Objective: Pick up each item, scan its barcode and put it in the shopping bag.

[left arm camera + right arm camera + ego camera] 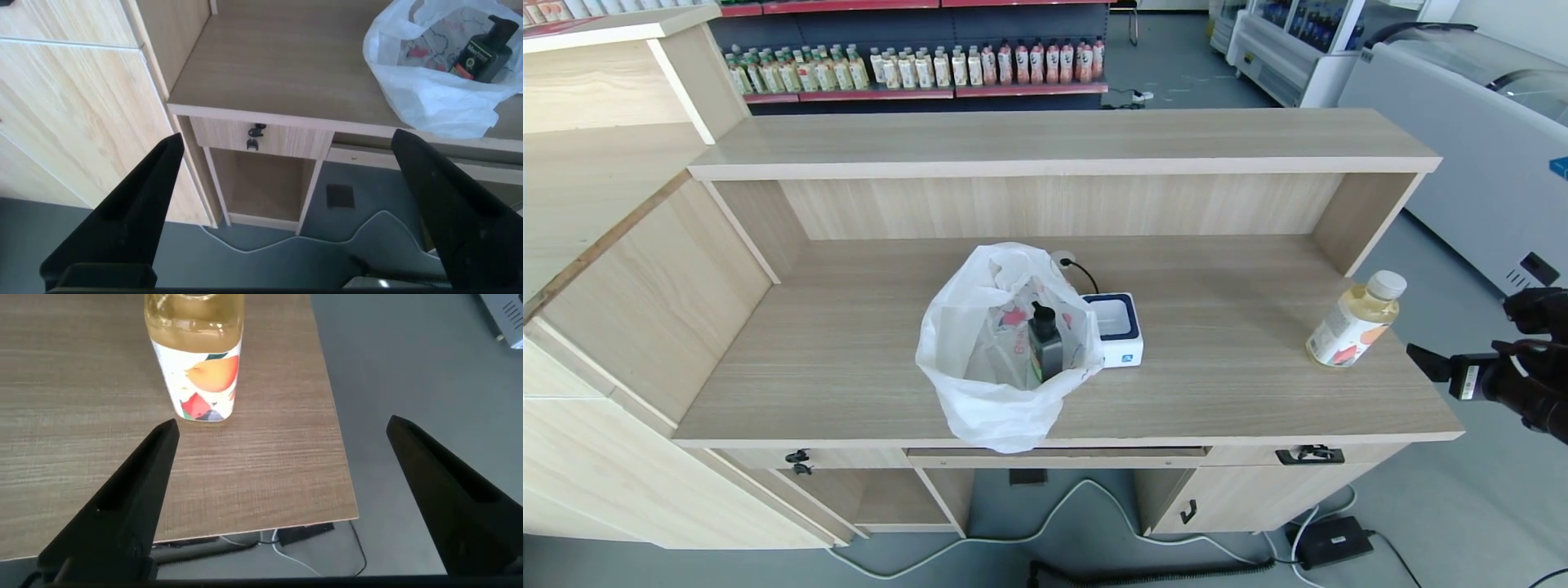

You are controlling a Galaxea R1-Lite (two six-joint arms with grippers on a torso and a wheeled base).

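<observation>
White bag, centre of counter, dark bottle inside; scanner beside, right; juice bottle far right. Left gripper, right gripper: jaws spread.

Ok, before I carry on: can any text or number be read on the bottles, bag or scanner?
None can be read.
Label on the juice bottle: fruit picture, print too blurred.
Label on the dark bottle in the shopping bag: too small.
Red print on the shopping bag: creased, unreadable.
Blue mark on the scanner: too small.
Labels on the shelf bottles: too far off.
</observation>
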